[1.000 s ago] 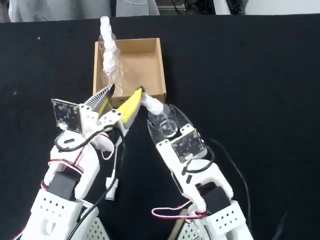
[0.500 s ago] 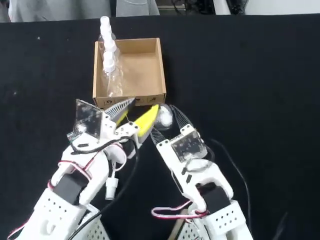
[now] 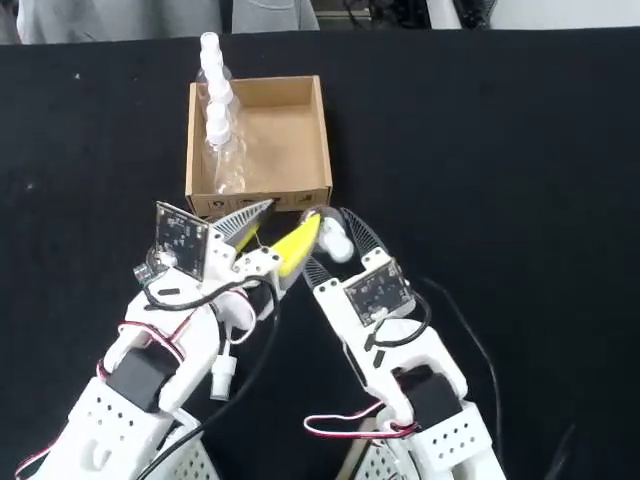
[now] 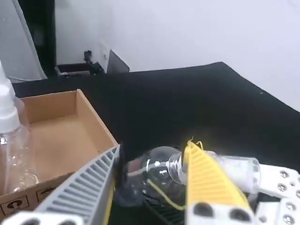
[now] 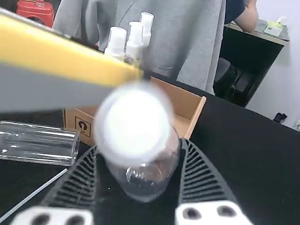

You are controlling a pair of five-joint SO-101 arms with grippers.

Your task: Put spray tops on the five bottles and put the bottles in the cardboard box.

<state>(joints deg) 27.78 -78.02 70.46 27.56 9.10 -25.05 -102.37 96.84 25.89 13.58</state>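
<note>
Though half open around the bottle point(image 4: 158, 169), left hand point(image 4: 152, 148); right hand point(image 5: 138, 151) tight around it.

The worktop point(image 3: 520, 150) is matt black. The box point(image 3: 290, 150) is plain brown cardboard, matt. The bottles point(image 3: 226, 165) in it are clear, glossy plastic with smooth white plastic tops point(image 3: 214, 90). The bottle point(image 4: 161, 171) in the right arm's point(image 3: 420, 375) jaws has the same shiny clear plastic. Both that arm and the left arm point(image 3: 150, 370) are matt white plastic. The left jaws are ribbed plastic, one yellow and one grey; the right jaws are dark and ribbed.
</note>
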